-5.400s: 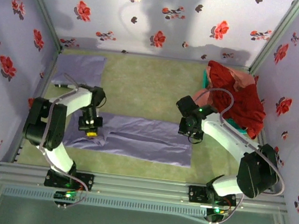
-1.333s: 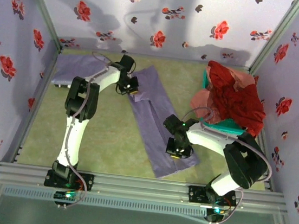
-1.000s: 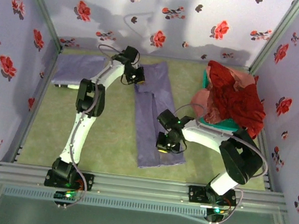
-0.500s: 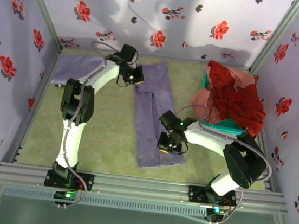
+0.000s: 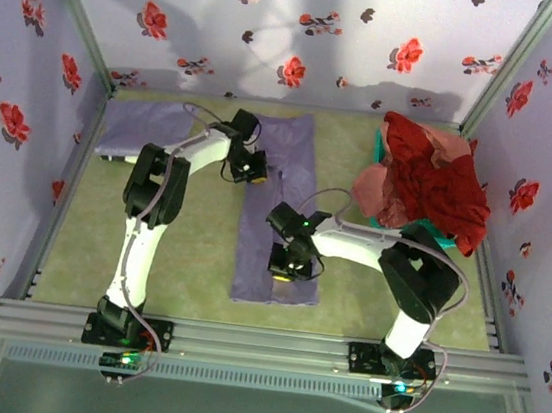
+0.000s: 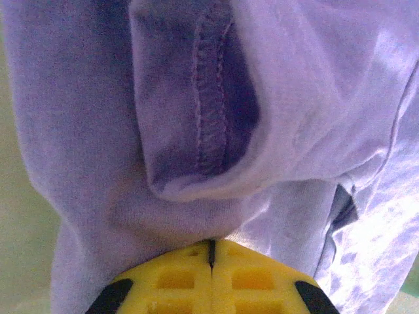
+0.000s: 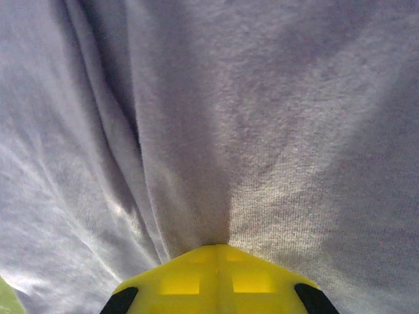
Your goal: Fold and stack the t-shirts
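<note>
— What is the left gripper (image 6: pixel 211 248) doing?

— Its two yellow fingers (image 6: pixel 173 278) are pressed tight together, with only a thin dark seam between them. The lavender t-shirt (image 6: pixel 85 131) is pinched right at their tip. Black patches sit at the fingers' outer lower corners.

— How does the cloth lie?

— Folded lengthwise, mostly flat. Just above the fingertips a hem (image 6: pixel 213 98) with rows of stitching curls over into a shadowed pocket. To the right the fabric runs in brighter, creased layers.

— Anything beneath it?

— A strip of pale green bench (image 6: pixel 8 216) shows along the left edge, and a sliver at the bottom right corner.
</note>
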Action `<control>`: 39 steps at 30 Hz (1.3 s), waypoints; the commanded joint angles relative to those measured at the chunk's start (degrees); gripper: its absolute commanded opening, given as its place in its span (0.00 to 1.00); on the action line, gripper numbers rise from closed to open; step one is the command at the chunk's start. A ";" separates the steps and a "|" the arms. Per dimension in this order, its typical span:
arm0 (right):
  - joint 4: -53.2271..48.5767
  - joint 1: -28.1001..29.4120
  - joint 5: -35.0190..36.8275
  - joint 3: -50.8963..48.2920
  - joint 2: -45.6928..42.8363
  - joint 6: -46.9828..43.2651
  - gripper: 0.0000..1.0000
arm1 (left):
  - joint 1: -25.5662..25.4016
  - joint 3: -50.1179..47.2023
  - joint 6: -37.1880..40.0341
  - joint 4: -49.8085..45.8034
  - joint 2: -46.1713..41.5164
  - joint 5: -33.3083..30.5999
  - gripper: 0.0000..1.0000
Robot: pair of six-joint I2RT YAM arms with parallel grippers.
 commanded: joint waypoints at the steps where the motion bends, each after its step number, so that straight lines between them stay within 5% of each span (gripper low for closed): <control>1: -2.94 1.57 1.06 1.54 1.28 0.67 0.07 | 1.04 3.43 4.18 -3.35 1.10 -1.80 0.00; 5: -9.06 1.37 7.51 1.21 -7.59 0.39 0.16 | 1.11 2.03 7.27 -6.13 -6.90 -1.55 0.00; 10: -13.38 1.38 9.75 -4.53 -21.64 3.16 0.31 | 0.12 -8.60 9.22 -12.11 -22.58 -2.24 0.20; 15: -13.81 1.06 9.09 -13.99 -30.64 5.22 0.44 | -4.90 -31.16 6.02 -15.29 -38.95 -3.09 0.34; 21: -6.21 -0.59 7.65 -21.70 -34.21 4.27 0.51 | -14.61 -54.78 -6.43 -6.86 -54.25 -3.90 0.39; 27: -1.87 -2.73 5.82 -24.08 -34.34 2.16 0.53 | -19.01 -63.80 -10.89 -2.08 -55.43 -2.96 0.41; 39: 5.77 -3.09 2.17 -27.18 -31.51 2.93 0.50 | -20.98 -66.01 -12.19 3.78 -51.88 2.63 0.44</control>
